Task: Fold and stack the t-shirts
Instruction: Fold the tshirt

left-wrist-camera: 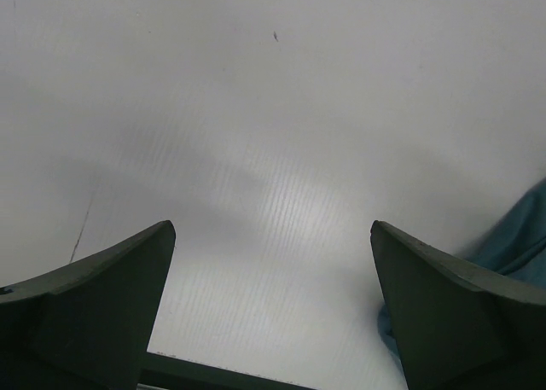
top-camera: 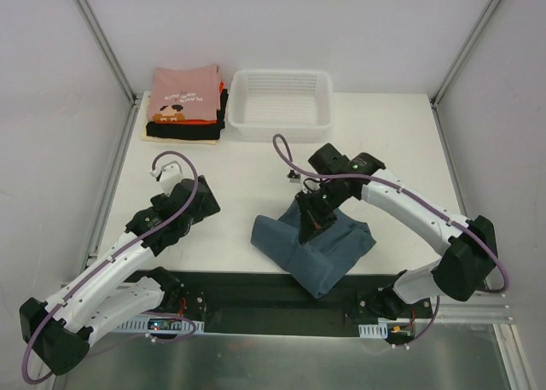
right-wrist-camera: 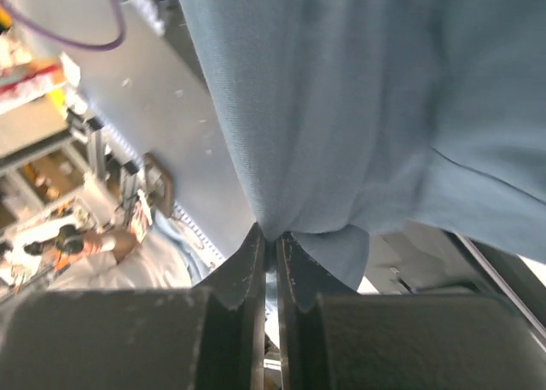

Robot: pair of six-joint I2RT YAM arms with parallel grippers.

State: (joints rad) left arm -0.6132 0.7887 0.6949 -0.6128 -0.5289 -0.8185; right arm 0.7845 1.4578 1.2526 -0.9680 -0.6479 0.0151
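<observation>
Top external: your right gripper (top-camera: 312, 228) is pinching the blue-grey shirt (top-camera: 333, 255), which is lying bunched at the table's (top-camera: 392, 151) near edge. Left wrist: your left gripper (left-wrist-camera: 273, 236) is gaping wide and gripping nothing. Right wrist: the jaws are clamping almost together on a fold of that shirt.

Overhead from behind, facing down on desk (top-camera: 392, 142). Close behind left end effector (left-wrist-camera: 273, 228) and right end effector (right-wrist-camera: 269, 238), the latter holding t-shirt (top-camera: 328, 253).
</observation>
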